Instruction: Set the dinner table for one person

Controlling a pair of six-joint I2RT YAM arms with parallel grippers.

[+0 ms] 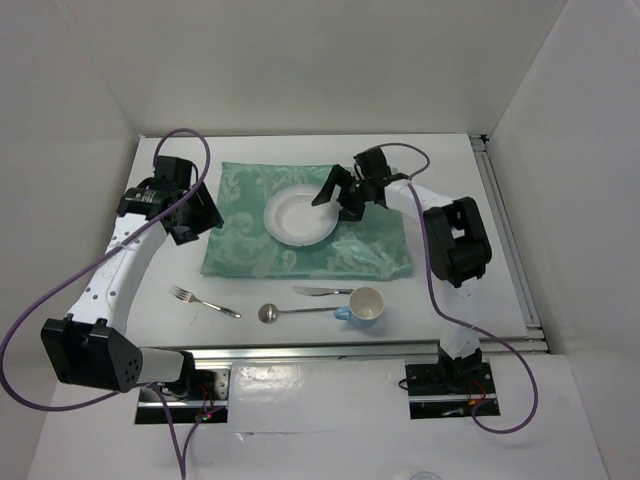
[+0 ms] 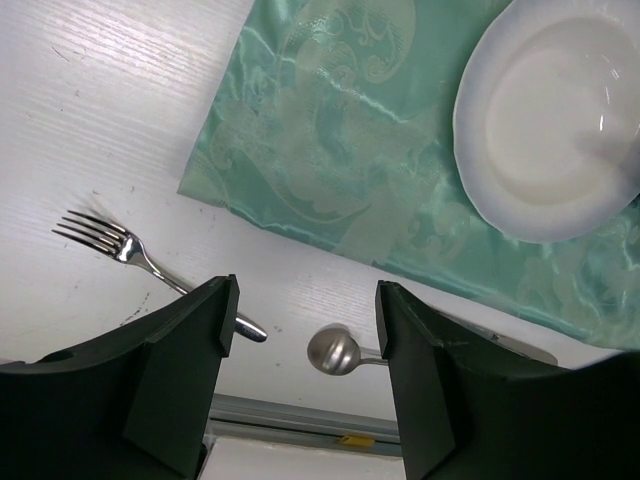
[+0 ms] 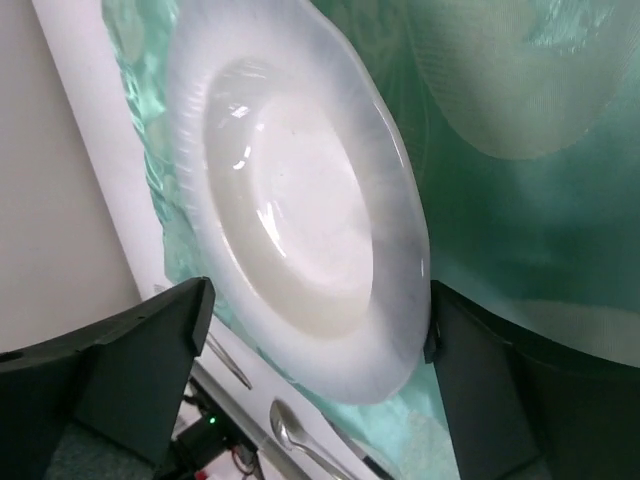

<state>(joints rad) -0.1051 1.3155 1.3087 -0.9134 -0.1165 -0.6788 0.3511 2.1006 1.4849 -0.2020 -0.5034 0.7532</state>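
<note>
The dinner table, a flat matte white top walled in white, fills the scene from the far wall to the metal rail at its near edge. It looks stiff and fixed, a surface to set things on, not to take hold of. The teal placemat at its middle is soft cloth and would likely slide or bunch if dragged. The white plate lies flat at the placemat's centre. The right gripper hangs at the plate's far right rim, jaws spread wide and clasping nothing. The left gripper hovers by the placemat's left edge, fingers likewise apart and empty. The plate looks glossy, hard and breakable, and its thin raised rim is the only purchase. On the bare near strip lie the fork at left, the spoon at centre and the knife just beside the placemat's near edge. All are thin, slick metal lying flat on the hard top, probably awkward to pinch. The cup stands at the spoon's handle end, close enough to be knocked when either is lifted.
</note>
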